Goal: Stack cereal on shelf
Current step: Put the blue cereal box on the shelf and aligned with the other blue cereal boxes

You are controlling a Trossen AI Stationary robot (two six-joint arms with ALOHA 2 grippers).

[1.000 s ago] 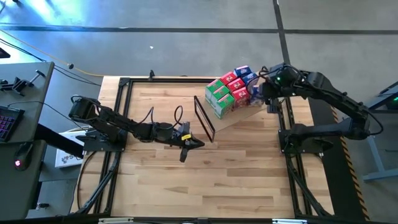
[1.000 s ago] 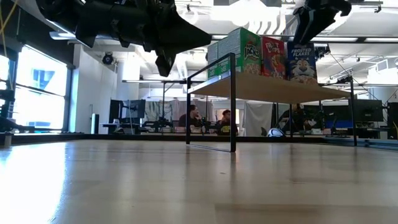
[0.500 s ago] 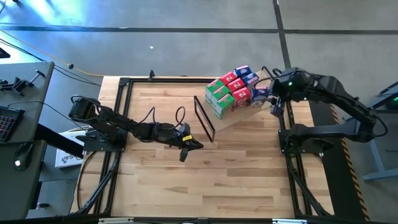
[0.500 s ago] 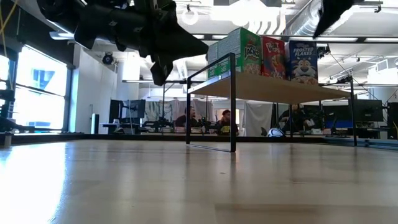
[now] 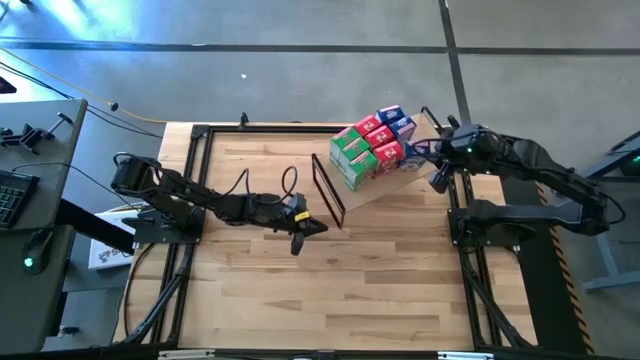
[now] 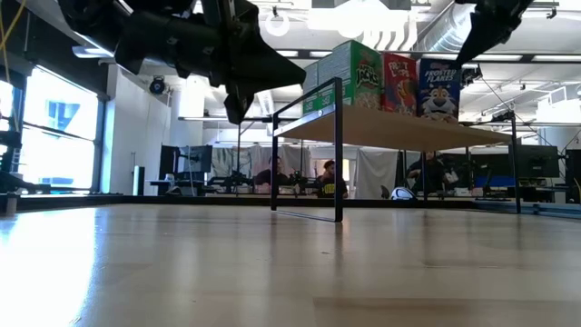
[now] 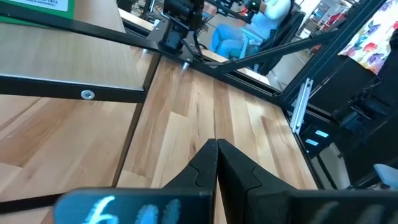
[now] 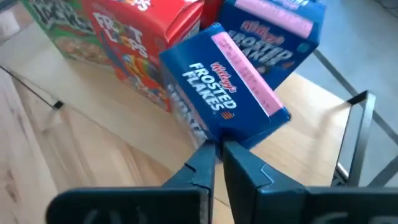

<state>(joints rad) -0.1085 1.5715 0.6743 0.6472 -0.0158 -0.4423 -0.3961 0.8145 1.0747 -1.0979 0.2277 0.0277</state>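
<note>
The right gripper (image 5: 434, 183), fingers together and empty, hovers just right of the cereal (image 5: 372, 146) on the shelf (image 5: 400, 178). The left gripper (image 5: 297, 244), fingers together, hangs mid-table left of the shelf.

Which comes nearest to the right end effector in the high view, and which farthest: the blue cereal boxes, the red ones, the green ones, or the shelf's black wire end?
From the right end effector:
1. Blue cereal boxes, the shelf's right end, nearest.
2. Red cereal boxes, the middle row.
3. Green cereal boxes, the left row.
4. Black wire end, the shelf's left edge, farthest.
</note>
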